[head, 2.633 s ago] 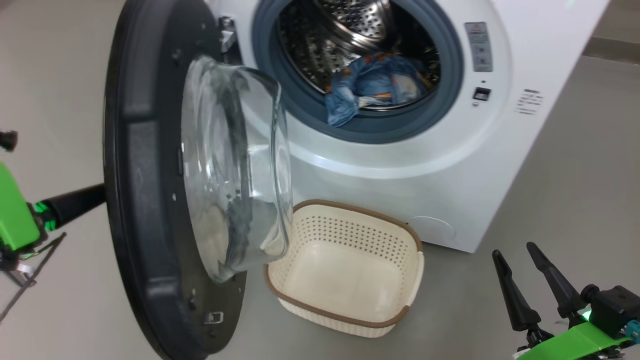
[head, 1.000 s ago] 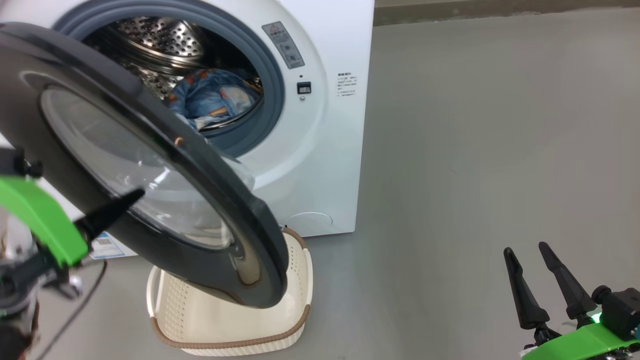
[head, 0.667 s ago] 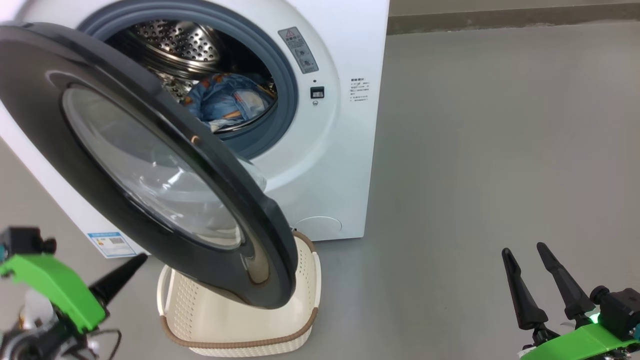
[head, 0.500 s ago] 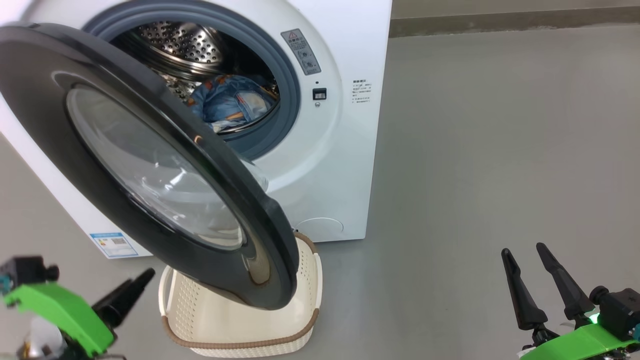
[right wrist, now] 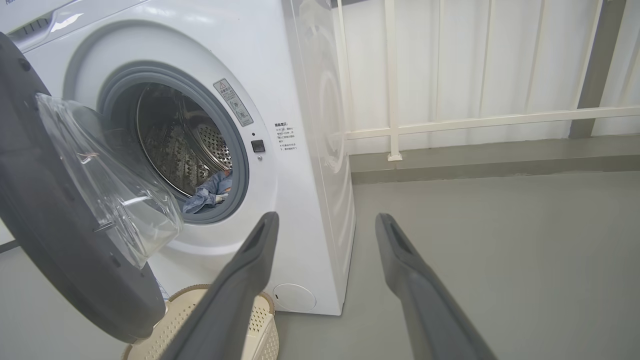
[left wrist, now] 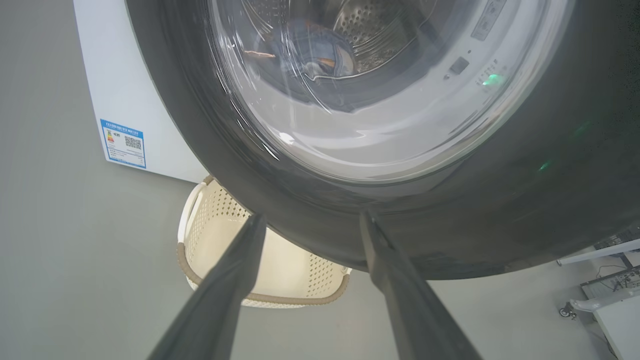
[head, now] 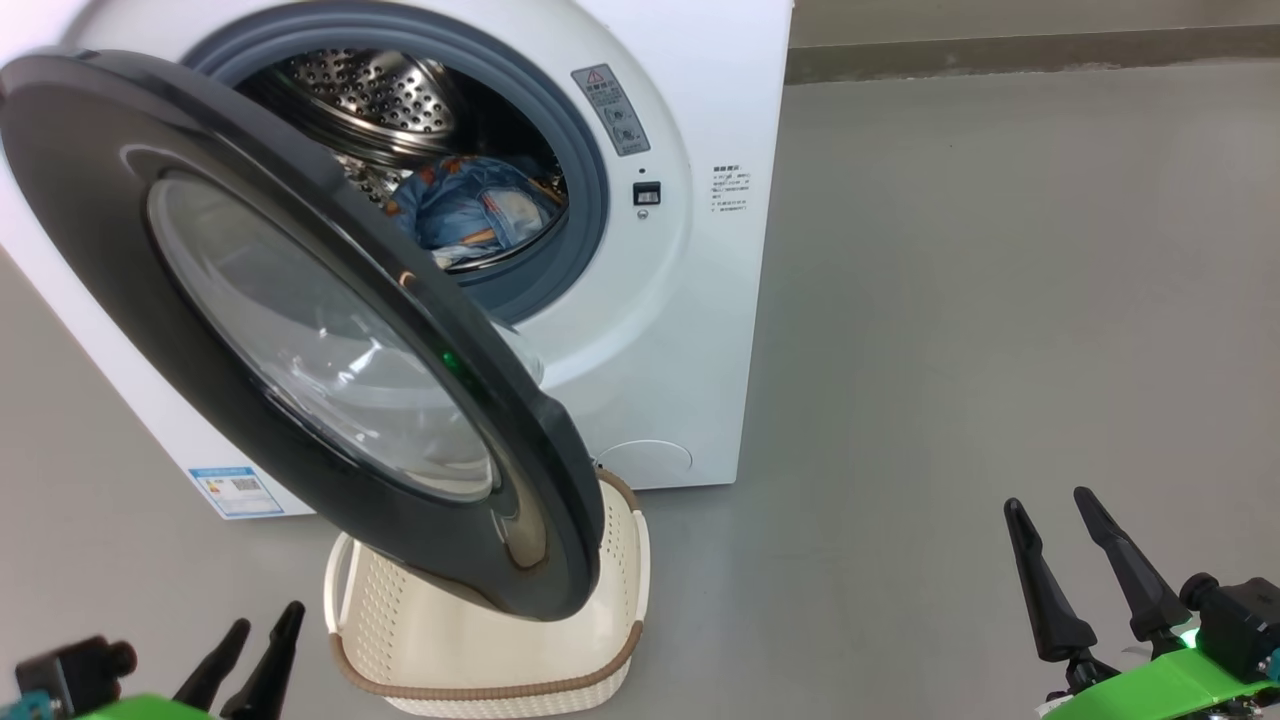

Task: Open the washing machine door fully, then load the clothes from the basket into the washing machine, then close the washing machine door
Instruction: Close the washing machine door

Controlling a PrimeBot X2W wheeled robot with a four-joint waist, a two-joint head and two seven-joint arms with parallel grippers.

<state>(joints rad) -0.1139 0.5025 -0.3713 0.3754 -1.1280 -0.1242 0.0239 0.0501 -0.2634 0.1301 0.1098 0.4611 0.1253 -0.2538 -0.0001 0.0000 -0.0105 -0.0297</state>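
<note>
Black-rimmed washing machine door [head: 300, 330] stands part-way open, swung out from the left side of the washing machine [head: 690, 300], with its lower edge hanging over the basket [head: 500, 690].
- Clothes [head: 470, 210]: blue printed fabric lies inside the steel drum [head: 380, 95], low, just behind the grey gasket [head: 590, 170]. How many pieces cannot be told.
- Basket: on the grey floor [head: 950, 300], just in front of the machine. The part of its inside that shows holds nothing.
- Left gripper [head: 267, 618]: low, left of the basket, fingers apart, nothing between them. In the left wrist view they point at the door's lower rim.
- Right gripper [head: 1048, 500]: fingers spread, holding nothing, over bare floor well right of the machine.
- Blue label [head: 235, 490]: at the machine's lower left corner.
</note>
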